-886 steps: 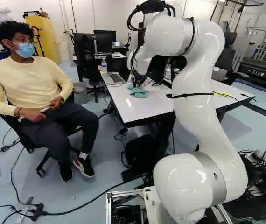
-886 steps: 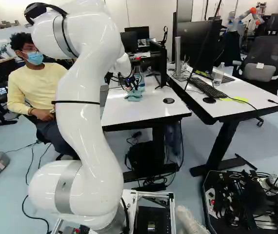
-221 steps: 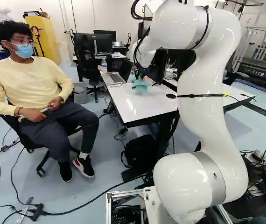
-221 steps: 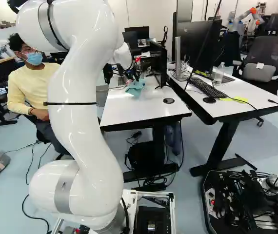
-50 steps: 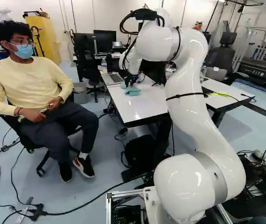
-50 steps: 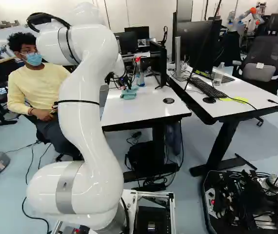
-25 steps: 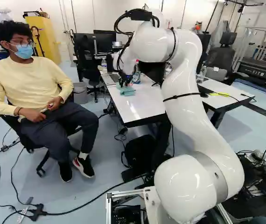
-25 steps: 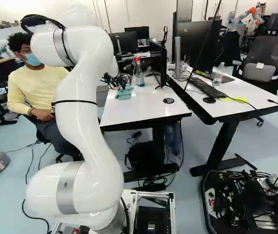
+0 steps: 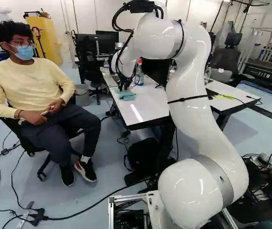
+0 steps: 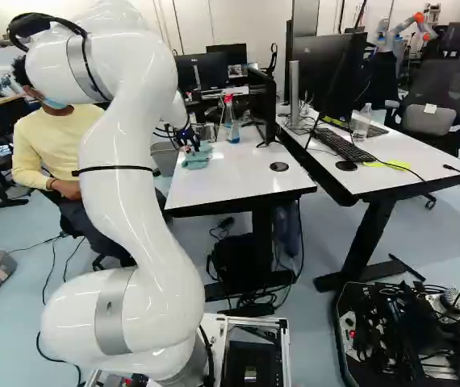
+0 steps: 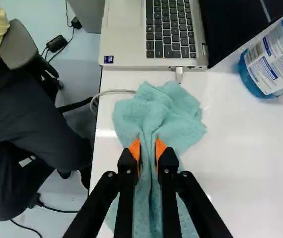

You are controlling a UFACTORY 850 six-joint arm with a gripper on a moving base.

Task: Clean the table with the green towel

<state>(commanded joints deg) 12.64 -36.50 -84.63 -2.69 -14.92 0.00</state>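
Note:
In the left base view my gripper (image 9: 122, 86) is low over the white table (image 9: 145, 107), at its left edge, on the green towel (image 9: 127, 96). The wrist view shows the gripper (image 11: 148, 154) shut on the bunched towel (image 11: 156, 116), a fold pinched between the orange pads. The towel spreads ahead of the fingers and runs back beneath them, lying on the tabletop close to the edge. In the right base view the towel (image 10: 197, 160) lies below the gripper (image 10: 188, 147).
A laptop (image 11: 154, 34) with a plugged cable stands just ahead of the towel. A blue spray bottle (image 10: 231, 122) stands beside it on the table. A seated person (image 9: 36, 90) is close to the table's left side. Another robot (image 10: 403, 28) is far back.
The arm has swung toward the table's left edge, and the gripper has carried the towel along over the tabletop. In the left base view the bottle now shows past the gripper. The base has stayed put.

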